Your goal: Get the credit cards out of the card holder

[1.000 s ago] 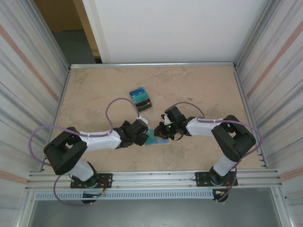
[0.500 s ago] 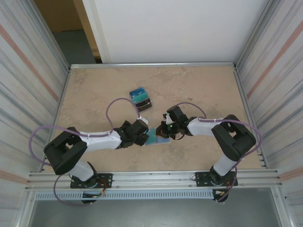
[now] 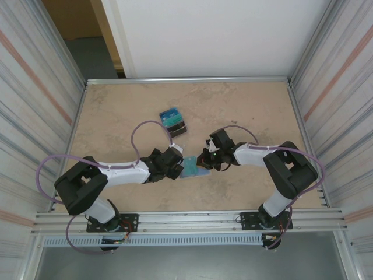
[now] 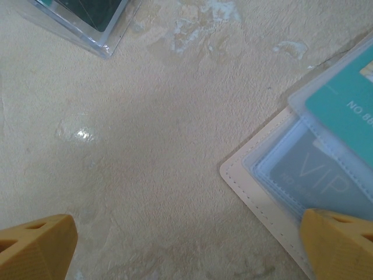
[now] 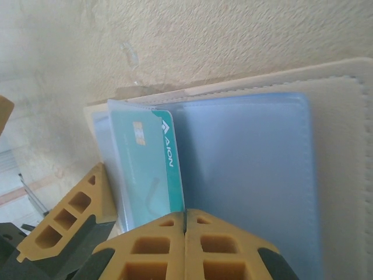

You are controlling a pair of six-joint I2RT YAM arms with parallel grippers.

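The beige card holder (image 3: 193,169) lies open between the two grippers, its pale blue glossy inside (image 5: 250,169) facing up. A teal credit card (image 5: 148,166) sticks partly out of a clear sleeve. My right gripper (image 5: 185,217) is shut with that card's edge running into the seam between its fingertips. Another credit card (image 4: 320,178), greyish blue with VIP lettering, sits in a sleeve. My left gripper (image 4: 186,248) stands wide open low over the table. Its right finger (image 4: 341,242) is over the holder's corner and its left finger (image 4: 35,245) over bare table.
A small clear plastic box of blue, teal and dark cards (image 3: 173,121) lies further back on the tan table (image 3: 245,111); its clear edge shows in the left wrist view (image 4: 87,23). Striped curtains close in the left and right sides.
The right gripper's jaws have closed the last bit, and its wrist has turned and drawn slightly to the right. The left arm has stayed put.
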